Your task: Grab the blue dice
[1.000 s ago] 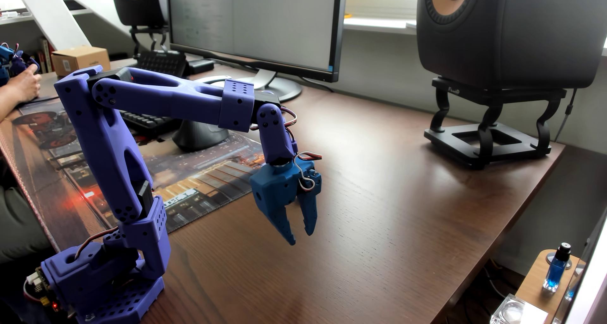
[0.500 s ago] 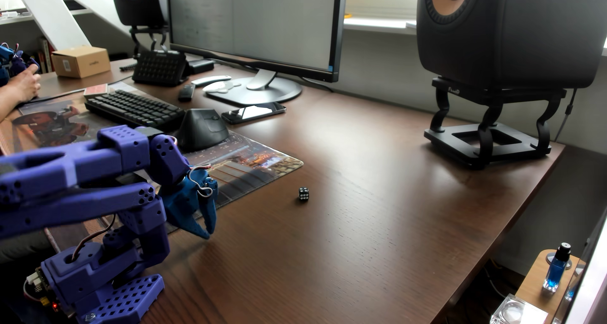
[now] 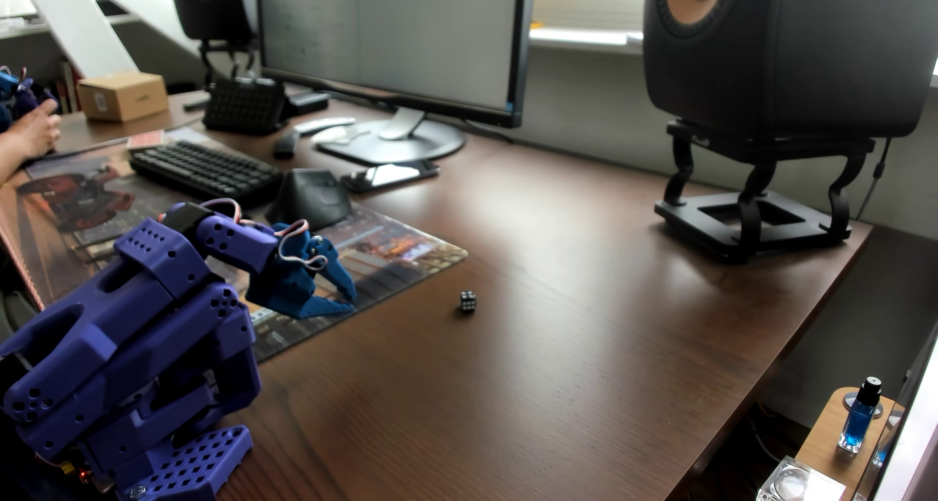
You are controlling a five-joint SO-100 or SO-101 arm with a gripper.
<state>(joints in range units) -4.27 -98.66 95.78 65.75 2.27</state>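
Progress: nothing of the grab looks done yet; the blue dice (image 3: 468,301) sits free on the worktop (image 3: 583,328) and no part of the arm touches it.
Arm: the purple-blue arm is folded low at the left of the other view, its forearm reaching out over the printed desk mat (image 3: 386,257).
Gripper: the gripper (image 3: 350,298) hangs just above the mat's near edge, its jaws parted a moderate way, one finger curving down from above and the other lying flat below, with nothing between them.
Gap to target: the dice lies to the right of the jaws, near but clearly apart, on bare wood beyond the mat's edge.
What is left: by my reading, the whole reach, the lowering around the cube, the closing and the lift.
Dice, look: a tiny cube, so dark it reads near-black, with white pips on the faces in view; the top face seems to show several pips, though at this size I cannot count them surely.
Dice, pose: flat on one face, a corner turned roughly toward the camera, with nothing crowding it.
Not the target: a small bottle of blue liquid (image 3: 859,420) stands on a wooden shelf at the lower right, well apart.
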